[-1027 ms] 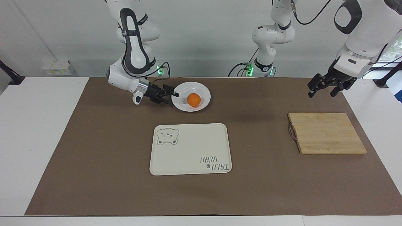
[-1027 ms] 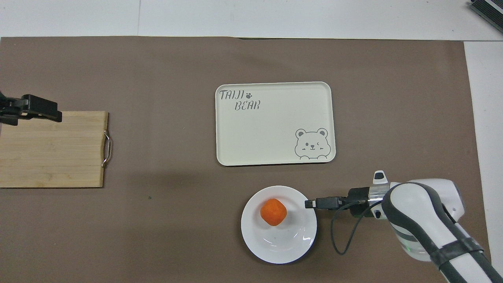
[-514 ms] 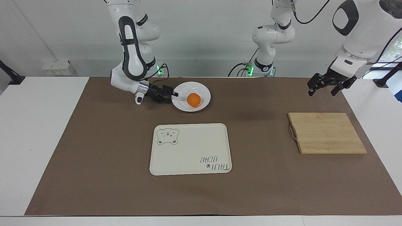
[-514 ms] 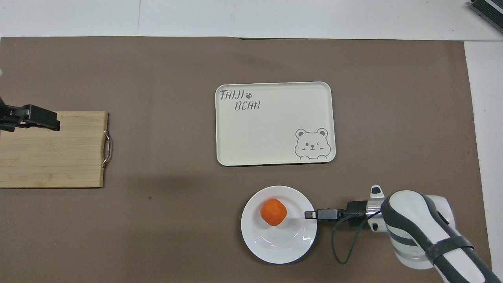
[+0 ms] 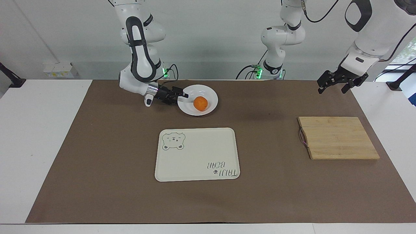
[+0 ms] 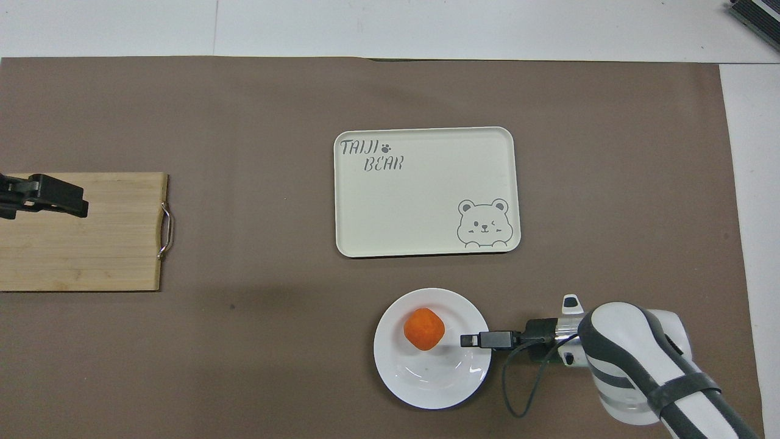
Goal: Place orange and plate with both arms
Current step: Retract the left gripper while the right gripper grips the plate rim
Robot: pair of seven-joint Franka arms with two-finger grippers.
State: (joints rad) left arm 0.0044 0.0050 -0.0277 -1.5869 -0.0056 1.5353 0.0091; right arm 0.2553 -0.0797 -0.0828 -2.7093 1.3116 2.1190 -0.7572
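At the rim of the plate [image 5: 213,97], on its side toward the right arm's end of the table, the right gripper [image 5: 182,95] lies nearly level with its fingers spread, one above the rim and one below it by the look of the facing view, not yet clamped. The orange [image 5: 200,103] sits in the plate just ahead of those fingertips, close but apart from them, and the tray [image 5: 197,154] with the bear drawing lies off to the gripper's side, farther from the robots. The left gripper [image 5: 336,82] hangs released in the air over the edge of the wooden board [image 5: 338,137] at the left arm's end, well apart from the plate; that arm waits. The plate looks stiff, glossy and likely slippery, and would chip if knocked, so a firm pinch across the raised rim seems best, kept level. The orange is light and round and would probably roll if the plate tips; taken alone, it wants a gentle grip across its middle.
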